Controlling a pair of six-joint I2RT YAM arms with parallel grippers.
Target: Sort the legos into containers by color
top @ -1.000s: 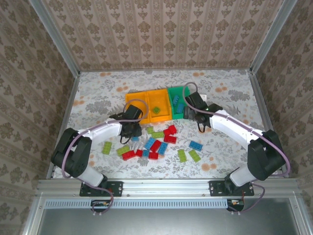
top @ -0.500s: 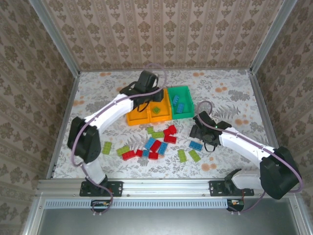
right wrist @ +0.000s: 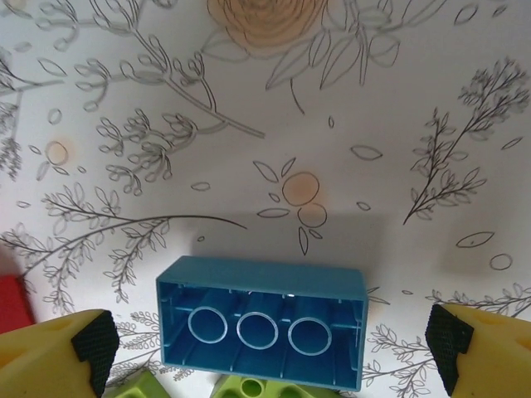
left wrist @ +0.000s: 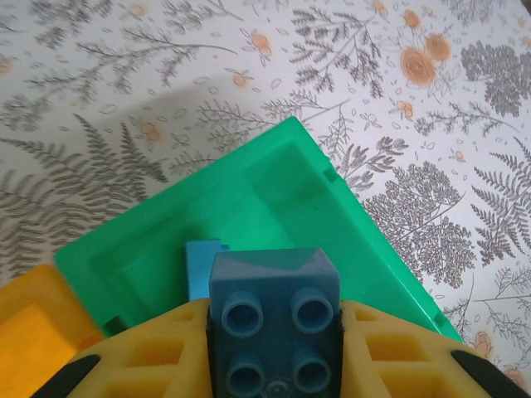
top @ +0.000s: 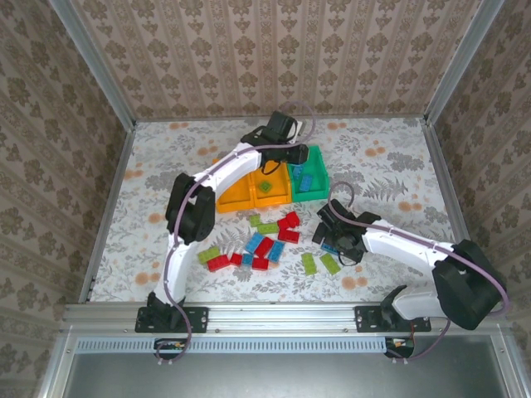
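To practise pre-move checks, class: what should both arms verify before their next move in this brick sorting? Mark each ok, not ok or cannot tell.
1. Left gripper shut on a dark blue brick: ok.
2. Green bin beneath that brick: ok.
3. Green bin holding a light blue brick: ok.
4. Right gripper open: ok.
5. Upturned blue brick lying between its fingers: ok.
6. Lime bricks clear of that grasp: cannot tell.
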